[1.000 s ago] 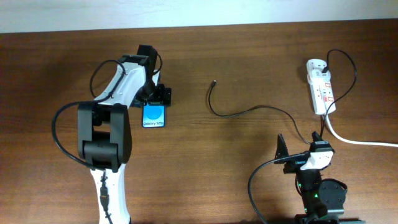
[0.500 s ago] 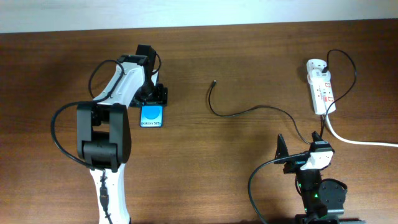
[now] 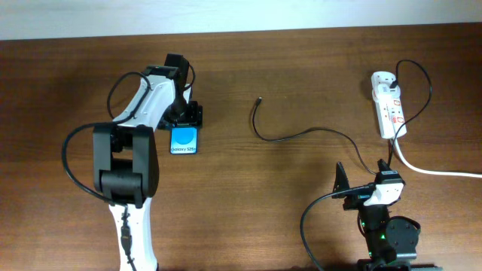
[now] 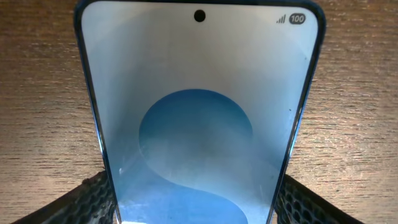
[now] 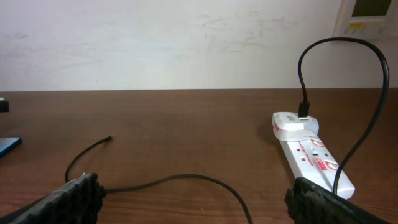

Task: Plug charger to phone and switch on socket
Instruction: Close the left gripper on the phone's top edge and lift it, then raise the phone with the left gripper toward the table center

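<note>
At the left of the table (image 3: 263, 196), the phone (image 3: 184, 141) is found screen up, with the left gripper (image 3: 186, 122) over its end nearest the back edge. Its jaws are closed onto the phone: in the left wrist view the pads (image 4: 93, 199) are seen against both long edges.

Phone judged stiff, thin, glass-faced, slick at the frame. It is best held lightly by the long edges, port end left free.

The charger (image 3: 301, 135) lies mid-table, well apart from the phone. It is judged limp and light, to be taken just behind the plug tip (image 3: 259, 98).

The right gripper (image 3: 361, 177) is held wide apart, empty, near the cable. The socket (image 3: 388, 105) sits at the right.

Not made out:
- The phone's port: the end clear of the jaws is cut off in the wrist view and too small from overhead.
- The switch positions: too small.
</note>
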Robot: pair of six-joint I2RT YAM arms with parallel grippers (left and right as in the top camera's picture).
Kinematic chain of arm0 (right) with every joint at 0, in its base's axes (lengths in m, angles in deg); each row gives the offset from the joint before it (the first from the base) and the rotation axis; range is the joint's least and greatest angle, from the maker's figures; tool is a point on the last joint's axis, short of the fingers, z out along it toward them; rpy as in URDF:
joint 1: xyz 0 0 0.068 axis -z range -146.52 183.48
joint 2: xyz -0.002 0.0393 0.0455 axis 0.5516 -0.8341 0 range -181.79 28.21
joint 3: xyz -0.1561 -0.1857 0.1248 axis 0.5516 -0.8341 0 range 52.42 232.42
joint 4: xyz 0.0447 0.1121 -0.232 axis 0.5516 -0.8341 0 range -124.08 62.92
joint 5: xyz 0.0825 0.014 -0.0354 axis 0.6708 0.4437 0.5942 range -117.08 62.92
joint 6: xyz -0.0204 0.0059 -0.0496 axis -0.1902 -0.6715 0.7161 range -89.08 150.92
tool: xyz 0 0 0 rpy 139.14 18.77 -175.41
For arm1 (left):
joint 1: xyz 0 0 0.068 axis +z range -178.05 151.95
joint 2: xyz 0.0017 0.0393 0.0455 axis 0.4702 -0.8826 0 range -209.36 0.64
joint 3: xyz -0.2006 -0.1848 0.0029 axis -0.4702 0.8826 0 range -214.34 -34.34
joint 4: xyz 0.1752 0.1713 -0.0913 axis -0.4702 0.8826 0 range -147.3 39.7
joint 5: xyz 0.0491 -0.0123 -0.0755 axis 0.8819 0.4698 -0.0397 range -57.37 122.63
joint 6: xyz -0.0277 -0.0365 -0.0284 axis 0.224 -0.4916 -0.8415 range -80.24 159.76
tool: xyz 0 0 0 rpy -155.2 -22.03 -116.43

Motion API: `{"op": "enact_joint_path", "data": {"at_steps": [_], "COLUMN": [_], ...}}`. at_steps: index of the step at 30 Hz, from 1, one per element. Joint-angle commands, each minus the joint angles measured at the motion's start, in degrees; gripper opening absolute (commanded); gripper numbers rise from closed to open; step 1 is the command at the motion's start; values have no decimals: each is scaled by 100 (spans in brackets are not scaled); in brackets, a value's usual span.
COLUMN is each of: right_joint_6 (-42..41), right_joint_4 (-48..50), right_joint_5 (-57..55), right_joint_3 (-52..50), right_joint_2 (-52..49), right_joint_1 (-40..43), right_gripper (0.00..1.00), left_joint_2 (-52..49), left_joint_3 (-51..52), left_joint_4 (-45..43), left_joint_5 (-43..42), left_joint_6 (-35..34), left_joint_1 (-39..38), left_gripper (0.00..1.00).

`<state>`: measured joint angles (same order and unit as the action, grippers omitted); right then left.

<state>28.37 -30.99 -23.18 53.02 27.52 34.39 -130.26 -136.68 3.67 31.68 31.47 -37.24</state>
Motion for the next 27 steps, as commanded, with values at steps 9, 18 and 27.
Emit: {"op": "enact_joint_path", "data": {"at_steps": [9, 18, 27], "right_joint_6": [42, 42, 42], "right_joint_4": [-28, -28, -28], "right_joint_5": [-11, -9, -9], "right_joint_3": [-28, -28, -28], "right_joint_2": [48, 48, 48], "right_joint_1": [-52, -52, -52], "right_gripper": [98, 98, 98], "left_joint_2": [-68, -68, -68], "left_joint_3": [-1263, -1633, -1633], "left_joint_4": [1045, 1329, 1390], "left_joint_5": [-422, -728, -2194], "left_joint_6": [-131, -304, -2236], "left_joint_1": [-13, -13, -13], "left_gripper": [71, 0, 0]}}
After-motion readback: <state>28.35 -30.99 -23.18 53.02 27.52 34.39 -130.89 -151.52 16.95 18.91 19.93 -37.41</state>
